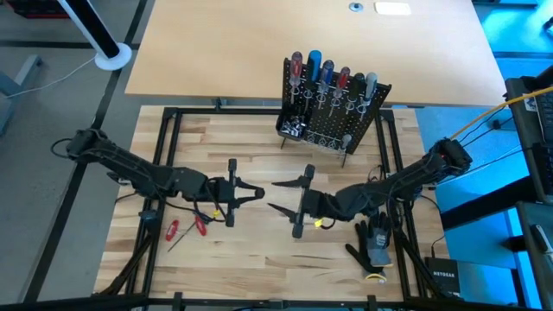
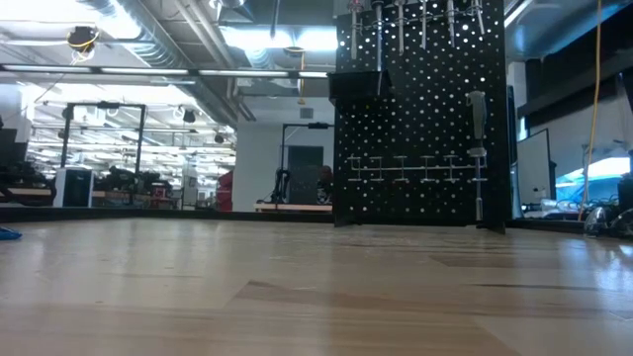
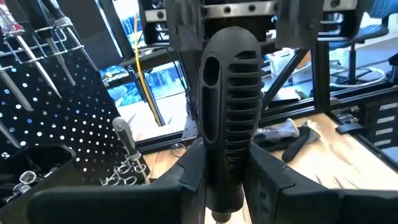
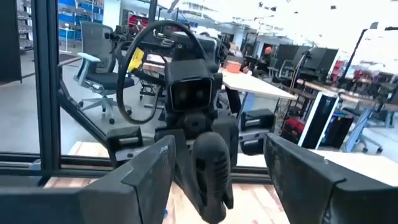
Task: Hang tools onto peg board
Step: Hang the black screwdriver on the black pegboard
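Only "NETGEAR" on a box (image 1: pixel 447 275) reads clearly. My left pincer (image 1: pixel 257 193) clamps a black-handled tool (image 3: pixel 228 118), its tip hidden; right pincer (image 1: pixel 278 195) spread. Peg board (image 1: pixel 333 108) stands at the desk's (image 1: pixel 259 147) far edge.

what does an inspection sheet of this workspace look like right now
surface: pale wooden tabletop, black frame rails along its edges
job's things: black perforated peg board carrying red, blue and grey-handled tools; red-handled pliers and a screwdriver lying on the wood
clutter: black-and-grey work glove by the right arm
grippers: left gripper shut on black ribbed tool handle; right gripper open, facing it
cables: yellow cable at the right edge; white cable on the floor
surroundings: office chairs and desks beyond the table
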### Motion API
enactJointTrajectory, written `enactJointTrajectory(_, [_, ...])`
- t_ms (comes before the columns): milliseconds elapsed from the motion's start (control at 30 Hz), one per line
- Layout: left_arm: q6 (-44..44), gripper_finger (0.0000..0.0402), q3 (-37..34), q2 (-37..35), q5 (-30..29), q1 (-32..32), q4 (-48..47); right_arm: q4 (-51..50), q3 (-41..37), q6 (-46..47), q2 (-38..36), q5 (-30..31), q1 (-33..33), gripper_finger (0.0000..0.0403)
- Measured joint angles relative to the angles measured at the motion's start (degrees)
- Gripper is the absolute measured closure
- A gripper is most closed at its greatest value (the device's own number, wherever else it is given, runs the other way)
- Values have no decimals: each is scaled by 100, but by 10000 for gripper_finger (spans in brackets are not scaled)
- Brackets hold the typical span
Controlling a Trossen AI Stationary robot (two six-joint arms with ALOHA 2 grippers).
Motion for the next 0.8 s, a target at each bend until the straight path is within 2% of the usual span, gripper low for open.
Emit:
enactJointTrajectory(267, [-96,341,2,-5,0,-74,26,-187,-113,606,15,-93,-13,157])
enactJointTrajectory(367, [-65,341,2,-5,30,-103,88,137,-124,637,185,-141,-49,157])
enactJointTrajectory(533, [-95,341,4,8,545,-56,283,789,-126,631,626,-520,-262,157])
enactJointTrajectory(800, [-114,341,11,64,577,-46,109,1180,-124,587,716,-904,-350,160])
